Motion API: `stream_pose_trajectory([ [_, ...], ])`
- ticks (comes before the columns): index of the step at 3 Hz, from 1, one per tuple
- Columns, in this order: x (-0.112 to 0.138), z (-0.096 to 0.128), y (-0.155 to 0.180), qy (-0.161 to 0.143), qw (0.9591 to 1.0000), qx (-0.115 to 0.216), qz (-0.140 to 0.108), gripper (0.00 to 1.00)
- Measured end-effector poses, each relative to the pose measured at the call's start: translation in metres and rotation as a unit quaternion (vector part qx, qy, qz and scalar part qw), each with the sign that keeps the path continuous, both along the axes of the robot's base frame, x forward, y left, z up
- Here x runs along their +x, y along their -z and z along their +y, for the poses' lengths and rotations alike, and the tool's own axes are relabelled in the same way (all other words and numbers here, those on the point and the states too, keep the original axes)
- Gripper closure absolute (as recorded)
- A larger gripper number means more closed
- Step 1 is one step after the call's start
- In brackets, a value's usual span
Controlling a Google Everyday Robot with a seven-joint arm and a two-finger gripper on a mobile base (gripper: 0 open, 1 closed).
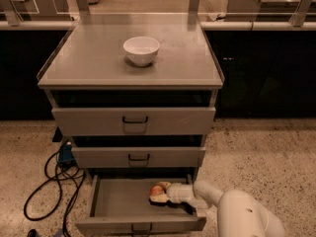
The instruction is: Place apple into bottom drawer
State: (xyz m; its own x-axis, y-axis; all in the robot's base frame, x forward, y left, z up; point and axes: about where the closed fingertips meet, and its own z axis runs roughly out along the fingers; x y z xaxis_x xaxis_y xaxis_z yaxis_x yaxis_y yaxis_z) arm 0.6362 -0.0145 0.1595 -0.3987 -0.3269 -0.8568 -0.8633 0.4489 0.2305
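A: Gripper position is being logged. Where is it being seen?

B: The gripper (160, 194) is being held inside the bottom drawer (116, 204), right of the tray's middle. It is being carried by the white arm (210, 195), which is being reached in from the near right.

A: And the fingers?

B: The fingers (165, 185) are being opened around the apple (156, 190), one above it and one below, with the fruit being shown between their tips. Red-orange skin with a pale patch is being shown toward the left.

A: Is the apple being rested on the drawer floor?

B: That cannot be told. It is being shown low in the tray, well inside the drawer's walls and away from its flat front.

A: State of the drawers is being noted.

B: The bottom drawer is being shown pulled out toward the near side. The middle drawer (98, 157) and the top drawer (89, 121) are being shown pushed in, each with a black handle.

A: Other items being recorded?

B: A white bowl (141, 50) is being carried on the desk (89, 58), upright, near the middle of the surface. Black cables (49, 181) are being trailed over the speckled floor (261, 152) to the left of the cabinet.
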Motion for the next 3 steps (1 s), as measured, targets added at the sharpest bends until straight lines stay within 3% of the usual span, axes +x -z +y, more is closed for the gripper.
stream_pose_trajectory([
  [3, 0.0, 0.0001, 0.0, 0.0, 1.0, 0.0, 0.0, 0.12],
])
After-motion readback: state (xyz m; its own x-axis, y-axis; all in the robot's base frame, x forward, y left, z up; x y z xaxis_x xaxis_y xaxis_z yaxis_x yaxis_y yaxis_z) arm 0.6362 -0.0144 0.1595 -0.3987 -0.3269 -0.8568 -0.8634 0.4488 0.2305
